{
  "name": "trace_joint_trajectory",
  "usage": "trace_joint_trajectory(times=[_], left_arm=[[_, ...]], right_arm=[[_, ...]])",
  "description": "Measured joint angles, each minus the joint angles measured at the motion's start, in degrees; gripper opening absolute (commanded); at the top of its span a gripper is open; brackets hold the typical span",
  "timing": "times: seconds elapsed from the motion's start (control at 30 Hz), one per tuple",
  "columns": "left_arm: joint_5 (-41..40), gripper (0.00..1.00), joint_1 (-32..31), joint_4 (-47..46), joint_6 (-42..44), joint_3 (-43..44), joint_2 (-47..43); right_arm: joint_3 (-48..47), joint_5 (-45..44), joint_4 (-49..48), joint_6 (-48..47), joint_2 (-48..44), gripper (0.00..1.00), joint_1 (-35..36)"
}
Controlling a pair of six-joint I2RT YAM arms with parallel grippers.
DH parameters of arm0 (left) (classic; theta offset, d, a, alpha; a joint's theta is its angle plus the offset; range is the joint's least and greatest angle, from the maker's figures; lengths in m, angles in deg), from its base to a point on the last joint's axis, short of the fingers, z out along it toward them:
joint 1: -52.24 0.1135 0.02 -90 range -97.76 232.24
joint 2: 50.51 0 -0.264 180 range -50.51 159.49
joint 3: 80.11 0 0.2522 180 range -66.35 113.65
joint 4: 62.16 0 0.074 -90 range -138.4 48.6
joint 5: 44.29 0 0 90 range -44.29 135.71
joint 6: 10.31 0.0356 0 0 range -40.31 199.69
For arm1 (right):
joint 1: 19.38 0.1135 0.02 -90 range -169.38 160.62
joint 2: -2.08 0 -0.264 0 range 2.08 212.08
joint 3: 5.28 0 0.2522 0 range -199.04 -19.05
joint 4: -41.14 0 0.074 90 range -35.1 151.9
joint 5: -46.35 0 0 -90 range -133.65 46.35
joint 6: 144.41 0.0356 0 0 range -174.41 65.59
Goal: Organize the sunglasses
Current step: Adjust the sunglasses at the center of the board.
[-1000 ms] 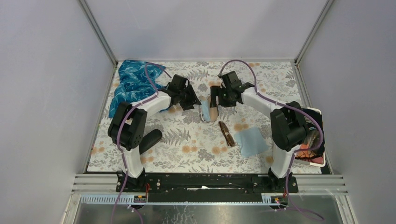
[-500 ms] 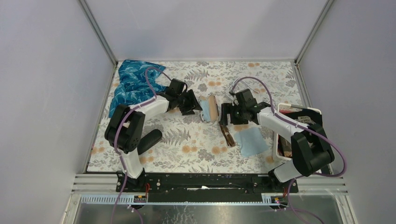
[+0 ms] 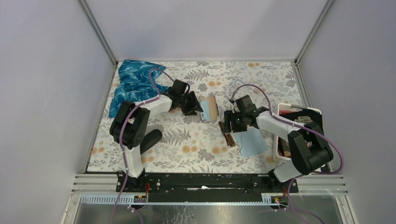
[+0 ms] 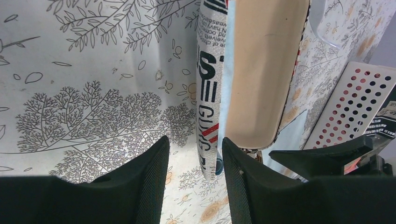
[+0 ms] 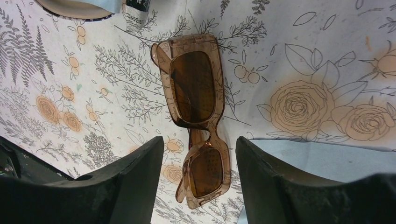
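Sunglasses (image 3: 227, 134) not yet lifted, nothing stowed so far
Top view: they are seen lying on the table (image 3: 187, 144) directly under the right gripper (image 3: 229, 122), with the open case (image 3: 211, 108) just ahead of the left gripper (image 3: 193, 105). Left wrist: the case's printed edge is straddled by half-open jaws, unclamped. Right wrist: the sunglasses are bracketed by spread jaws, nothing gripped; grasping and stowing are judged still to be done

Right gripper (image 5: 200, 142) is low over the sunglasses (image 5: 196, 116), jaws apart with bare floral surface (image 3: 187, 144) on either flank. A blue cloth (image 5: 327, 154) lies just beside its right finger, and the open case (image 3: 212, 108) crowds the far side. Left gripper (image 4: 195, 140) noses against that case's printed edge. A white tray (image 3: 299, 108) walls off the right.
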Motion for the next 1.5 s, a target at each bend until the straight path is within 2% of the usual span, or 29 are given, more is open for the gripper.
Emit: trace_joint_trajectory(times=[0.33,0.47,0.63,0.87,1.2,1.33,1.5], left_arm=[[0.28,0.50,-0.59,0.00,0.00,0.04,-0.02],[0.39,0.50,-0.98,0.00,0.00,0.04,-0.02],[0.42,0.50,-1.18,0.00,0.00,0.04,-0.24],[0.39,0.50,-1.18,-0.02,0.00,-0.31,-2.10],[0.35,0.50,-1.18,-0.02,0.00,-3.87,-4.85],[0.11,0.50,-1.18,0.11,0.04,-4.98,-6.93],[-0.31,0.51,-1.18,0.20,0.13,-5.73,-10.10]], right_arm=[[1.38,0.92,-3.69,0.79,3.52,0.55,0.00],[1.40,0.68,-4.39,1.03,3.76,0.47,0.09],[1.86,0.04,-4.74,1.29,3.67,0.45,0.48],[2.82,-2.40,-4.48,2.45,2.10,0.36,4.28],[-0.17,-16.09,0.96,4.70,1.55,0.26,13.11],[-1.51,-21.55,3.61,6.01,1.90,0.27,15.76],[-1.64,-24.44,5.14,8.24,2.25,0.41,19.21]])
